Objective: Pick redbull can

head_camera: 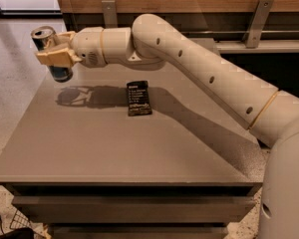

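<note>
The redbull can (44,38) is a slim can with a silver top and a dark blue lower part. It hangs in the air over the table's far left corner, and its shadow lies on the tabletop below. My gripper (55,57), with tan fingers (60,59), is shut around the can's middle. The arm reaches in from the right across the back of the table (114,153). The can's middle panels are hidden by the fingers.
A flat black packet (139,98) lies on the table just right of the can's shadow. A wooden wall with metal brackets (109,11) runs behind the table. Bare floor (10,73) lies to the left.
</note>
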Controlling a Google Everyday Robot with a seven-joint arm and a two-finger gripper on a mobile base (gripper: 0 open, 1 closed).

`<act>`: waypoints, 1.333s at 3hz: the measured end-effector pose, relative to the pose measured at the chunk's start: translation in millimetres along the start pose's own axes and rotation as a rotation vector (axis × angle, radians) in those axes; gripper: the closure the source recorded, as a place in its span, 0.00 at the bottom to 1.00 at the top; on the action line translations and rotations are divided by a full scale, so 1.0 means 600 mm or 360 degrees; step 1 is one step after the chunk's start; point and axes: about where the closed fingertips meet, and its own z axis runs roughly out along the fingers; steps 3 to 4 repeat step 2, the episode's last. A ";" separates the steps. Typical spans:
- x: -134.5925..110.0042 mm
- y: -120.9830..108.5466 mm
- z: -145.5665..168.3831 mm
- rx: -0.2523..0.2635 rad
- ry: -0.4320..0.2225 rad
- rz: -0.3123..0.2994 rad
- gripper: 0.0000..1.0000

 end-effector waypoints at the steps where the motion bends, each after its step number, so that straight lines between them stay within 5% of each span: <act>1: -0.058 0.010 -0.020 0.0007 0.0055 -0.0078 1.00; 2: -0.104 0.018 -0.041 0.0020 0.0058 -0.0157 1.00; 4: -0.104 0.018 -0.041 0.0020 0.0058 -0.0157 1.00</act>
